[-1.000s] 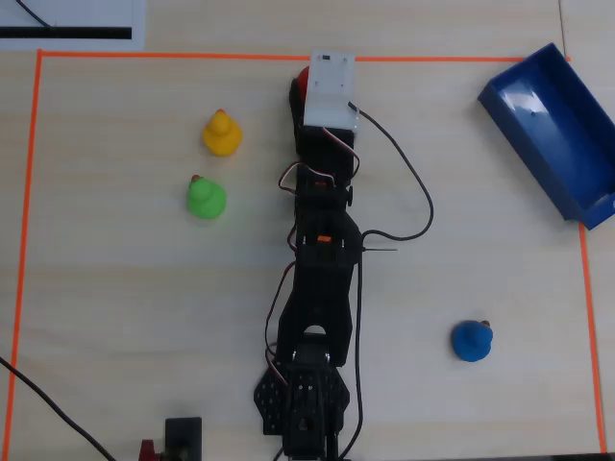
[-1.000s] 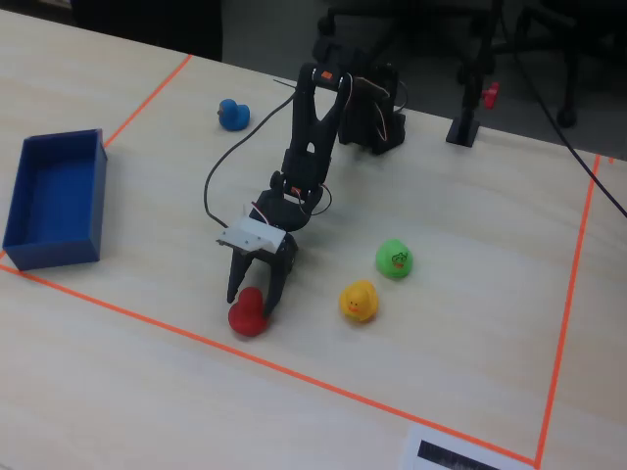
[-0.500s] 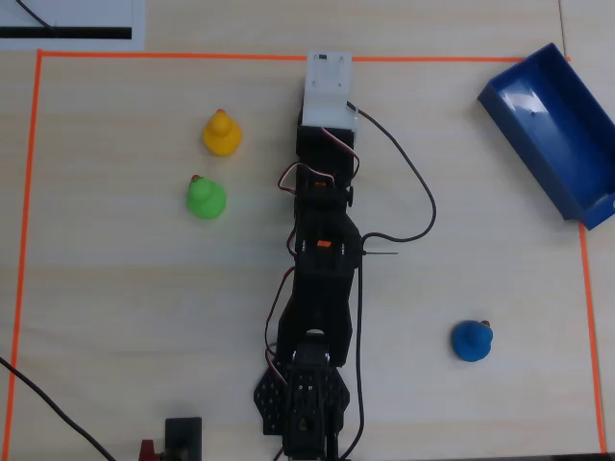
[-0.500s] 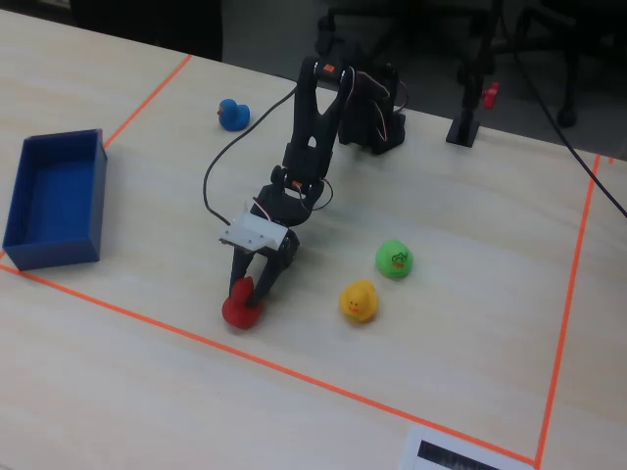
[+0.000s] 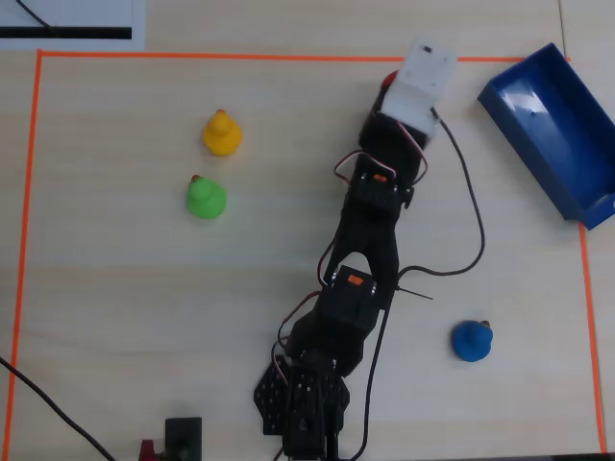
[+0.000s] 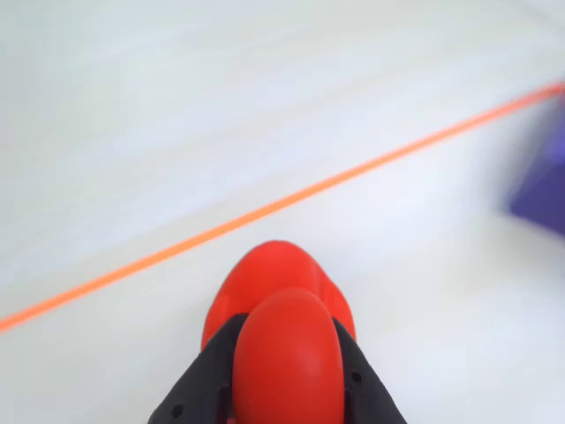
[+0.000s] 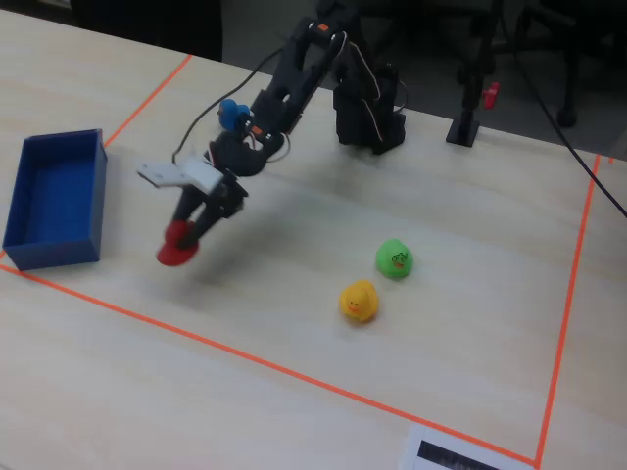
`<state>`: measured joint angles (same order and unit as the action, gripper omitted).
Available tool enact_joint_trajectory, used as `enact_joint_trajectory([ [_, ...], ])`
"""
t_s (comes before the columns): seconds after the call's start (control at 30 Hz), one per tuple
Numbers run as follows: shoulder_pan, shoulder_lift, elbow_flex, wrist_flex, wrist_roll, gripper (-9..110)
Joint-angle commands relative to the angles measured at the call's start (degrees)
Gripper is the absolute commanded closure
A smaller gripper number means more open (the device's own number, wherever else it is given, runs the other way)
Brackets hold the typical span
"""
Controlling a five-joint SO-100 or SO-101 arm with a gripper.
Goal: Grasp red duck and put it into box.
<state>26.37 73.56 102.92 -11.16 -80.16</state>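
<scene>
I've lifted the red duck [image 7: 178, 245] off the table; a second ago it sat by the orange tape line. My gripper [image 7: 189, 238], clamped on it, has swung toward the box [image 7: 51, 203].

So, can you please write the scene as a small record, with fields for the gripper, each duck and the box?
gripper: shut on red duck, lifted off the table
red duck: held between the fingers, partway toward the box, not yet over it
box: blue, looks empty, at left edge in the fixed view
yellow duck: on table, untouched
green duck: on table, close to yellow duck
blue duck: on table, alone, near the arm base
tape: orange, marks the work area
</scene>
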Motion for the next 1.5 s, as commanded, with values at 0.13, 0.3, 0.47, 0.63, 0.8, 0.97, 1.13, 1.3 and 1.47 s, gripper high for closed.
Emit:
enact_joint_trajectory([
  [0.13, 11.78, -6.59, -21.36, 4.48, 1.58, 101],
  [0.3, 17.05, -13.97, -34.01, 8.17, 1.14, 101],
  [0.47, 20.48, -18.81, -40.69, 9.84, 0.7, 101],
  [0.63, 22.06, -25.14, -46.49, 10.02, -0.7, 101],
  [0.8, 22.41, -32.34, -51.86, 8.53, -2.55, 101],
  [0.97, 22.24, -39.37, -60.29, 8.26, -3.25, 101],
  [1.13, 21.88, -43.33, -66.53, 9.32, -2.37, 100],
  [1.3, 22.41, -43.33, -67.85, 10.99, 1.85, 86],
  [1.47, 22.76, -42.89, -69.35, 13.8, 3.69, 74],
])
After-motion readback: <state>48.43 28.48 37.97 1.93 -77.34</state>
